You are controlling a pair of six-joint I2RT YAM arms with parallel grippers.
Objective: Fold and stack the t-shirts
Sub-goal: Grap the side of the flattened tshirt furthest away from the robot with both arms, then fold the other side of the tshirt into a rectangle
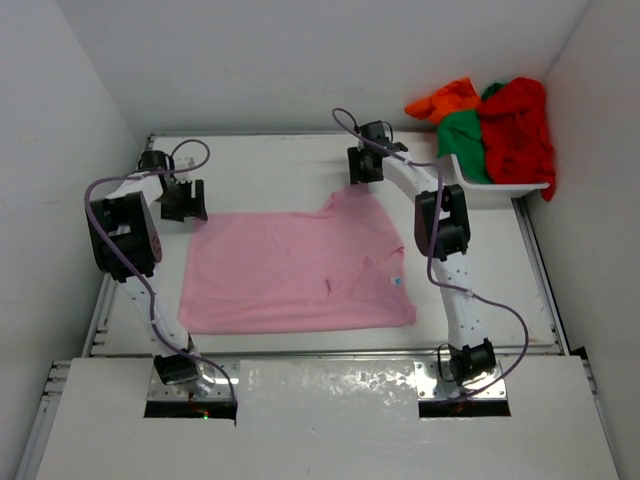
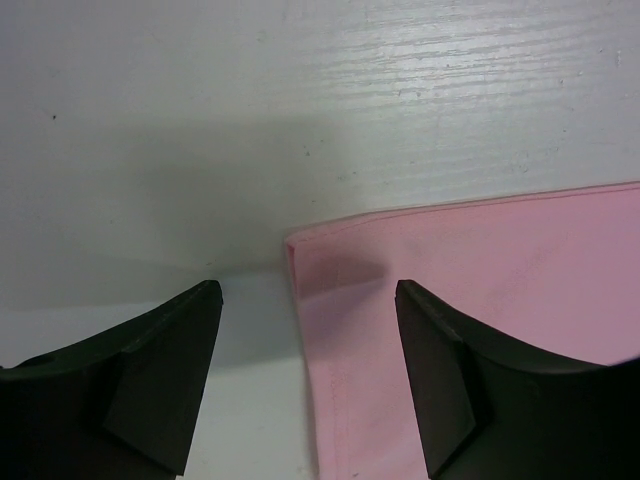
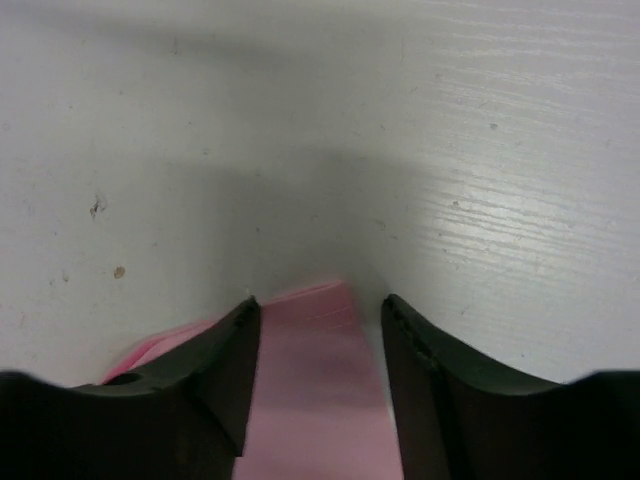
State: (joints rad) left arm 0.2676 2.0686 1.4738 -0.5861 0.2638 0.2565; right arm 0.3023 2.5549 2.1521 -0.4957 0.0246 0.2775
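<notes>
A light pink t-shirt (image 1: 290, 275) lies flat on the white table, and its far-right part rises to a peak. My left gripper (image 1: 185, 200) is at its far-left corner. In the left wrist view the left gripper (image 2: 307, 295) is open and straddles the pink t-shirt's (image 2: 480, 260) corner edge, which lies flat below. My right gripper (image 1: 365, 165) is at the far-right peak. In the right wrist view the right gripper (image 3: 318, 305) stands open with a strip of the pink t-shirt (image 3: 315, 400) between its fingers. Red (image 1: 520, 125), green (image 1: 462, 140) and orange (image 1: 445, 100) t-shirts are heaped in the basket.
The white basket (image 1: 500, 188) stands at the table's far-right corner, against the walls. White walls close in the table at the back and on both sides. The table's raised metal rim (image 1: 100, 310) runs along its edges.
</notes>
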